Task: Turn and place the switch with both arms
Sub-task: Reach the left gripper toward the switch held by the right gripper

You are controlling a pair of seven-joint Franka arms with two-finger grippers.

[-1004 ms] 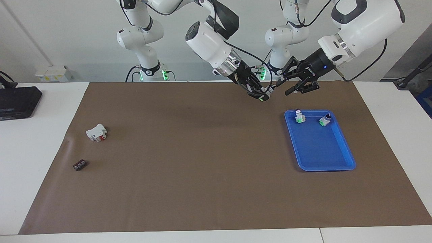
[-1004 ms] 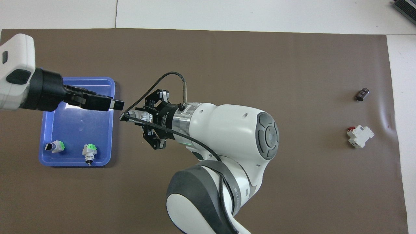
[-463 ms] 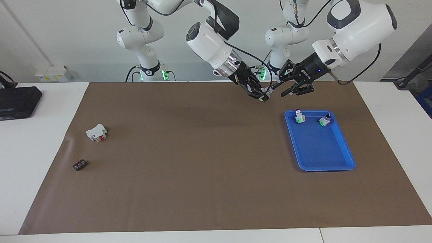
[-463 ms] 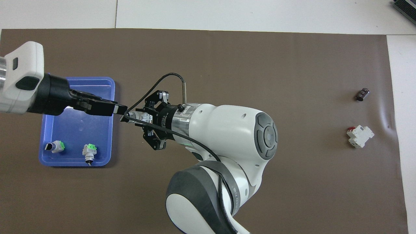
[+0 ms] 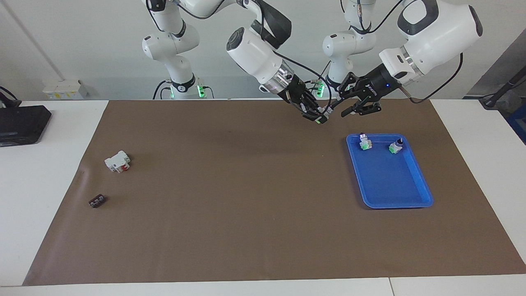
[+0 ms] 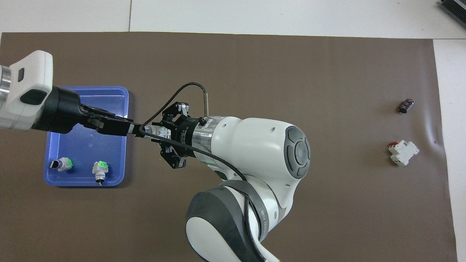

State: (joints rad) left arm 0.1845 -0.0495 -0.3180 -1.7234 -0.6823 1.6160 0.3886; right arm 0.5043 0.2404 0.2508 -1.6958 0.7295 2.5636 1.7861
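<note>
right hand [image 5: 319, 118] clenched on the switch [image 5: 326, 110], held up for handover; left hand [image 5: 335, 107] at its end, grip unclear.

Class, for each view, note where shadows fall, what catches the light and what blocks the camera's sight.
Facing view: a soft shadow lies on the mat under the right gripper, which holds the switch, and the left gripper beside it; green lights glow at the arm bases. Overhead view: the right arm hides the mat's middle; a crease by the white block catches light.
</note>
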